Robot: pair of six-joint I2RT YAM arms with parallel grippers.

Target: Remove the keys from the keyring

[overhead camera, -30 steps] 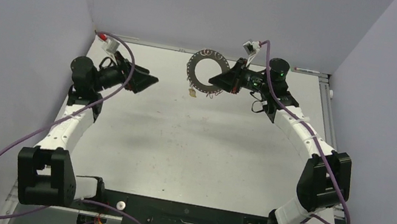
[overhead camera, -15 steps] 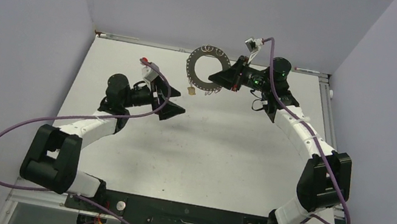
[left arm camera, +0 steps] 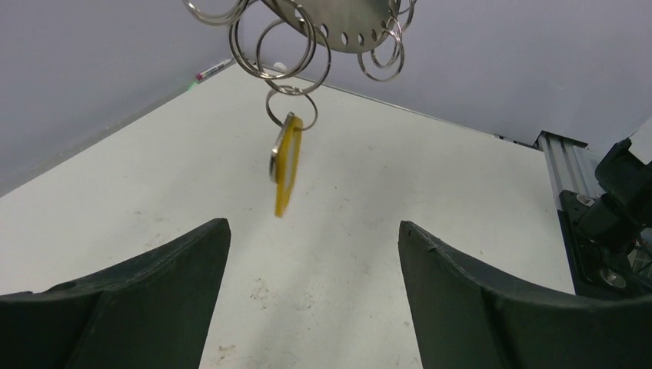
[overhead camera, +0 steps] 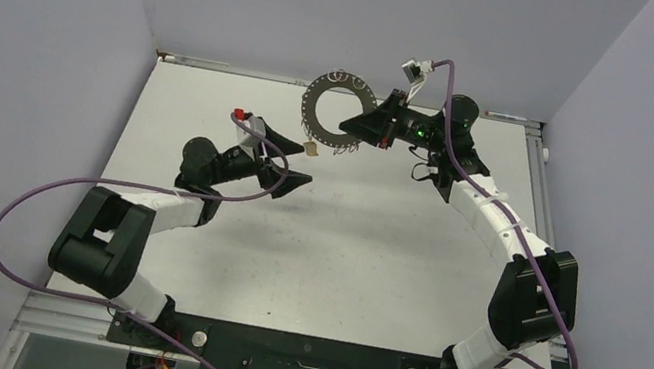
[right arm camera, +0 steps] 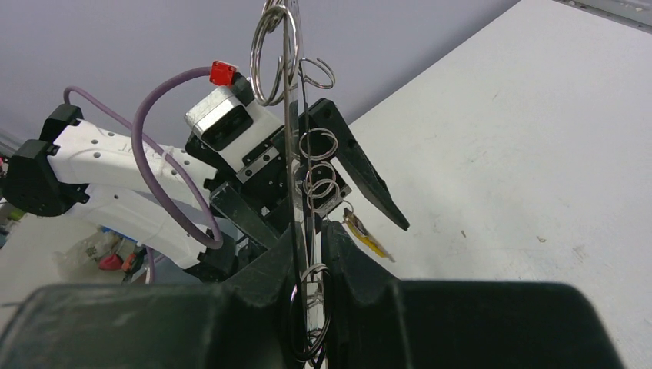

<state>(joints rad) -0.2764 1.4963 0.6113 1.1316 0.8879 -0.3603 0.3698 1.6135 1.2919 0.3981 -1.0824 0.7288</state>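
The keyring point(overhead camera: 330, 110) is a flat grey metal disc with a wide hole and thin wire loops on its edge. My right gripper point(overhead camera: 353, 128) is shut on its right rim and holds it upright above the table; in the right wrist view it is edge-on point(right arm camera: 291, 146) between the fingers. One small yellow key point(overhead camera: 310, 149) hangs from a wire loop below the ring, seen in the left wrist view point(left arm camera: 285, 163) and right wrist view point(right arm camera: 363, 235). My left gripper point(overhead camera: 302, 164) is open and empty, just below and in front of the key, not touching it.
The white table point(overhead camera: 344, 238) lies under both arms. Grey walls close the back and sides. A metal rail point(overhead camera: 537, 181) runs along the right edge. Purple cables loop off each wrist.
My left arm has swung from the left edge toward the centre, up to the hanging key. My right gripper has lifted the keyring slightly up and left.
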